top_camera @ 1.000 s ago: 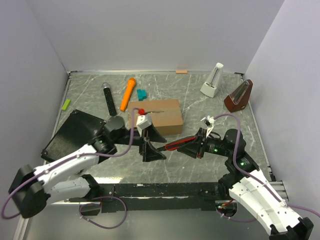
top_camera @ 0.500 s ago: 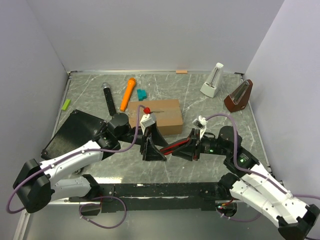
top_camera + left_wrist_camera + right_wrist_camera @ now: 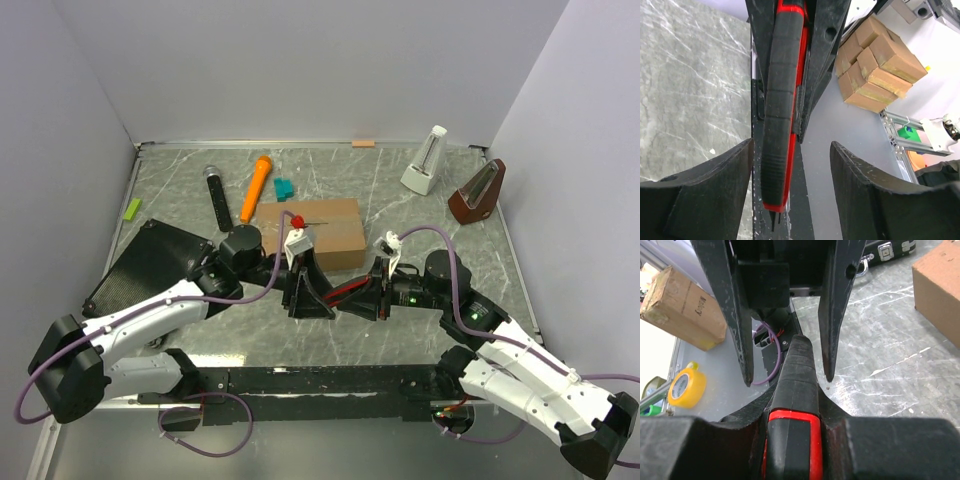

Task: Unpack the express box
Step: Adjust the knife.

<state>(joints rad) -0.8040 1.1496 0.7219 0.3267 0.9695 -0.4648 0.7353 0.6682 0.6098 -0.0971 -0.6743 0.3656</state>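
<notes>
— Beside the brown corrugated cardboard express box [image 3: 325,225], which hasn't budged from the middle of the grey marbled desk [image 3: 420,205], the right arm has pushed in leftward over the last second, carrying its tool into the left arm's reach!

— And the left pincer [image 3: 790,150] has narrowed from wide open to roughly two-thirds. What's the tool?

— Slim red-and-black cutter [image 3: 782,90] with a ribbed grip. The right pincer [image 3: 792,412] is clamped tight on the red end, and the black end pokes out between the left fingers [image 3: 720,305].

— Has the left one got it?

— Not yet, by the look of it. The left wrist view shows a gap on either side of the handle. The jaws straddle it and touch nothing.

— So it's a handover, just in front of the box's near face.

— That's my read. The box's flaps look shut, so the unpacking proper hasn't begun. Cutter first.

— How to do it well?

— The left should close squarely on the ribbed section with the handle centred, and grip firmly before the right lets go. If the right releases early, the cutter drops onto the desk. I can't tell which end carries the blade, so the grip should let it aim at the top seam.

— Anything in the way?

— No. The flat black ribbed case [image 3: 150,265] lies well off to the left.
</notes>
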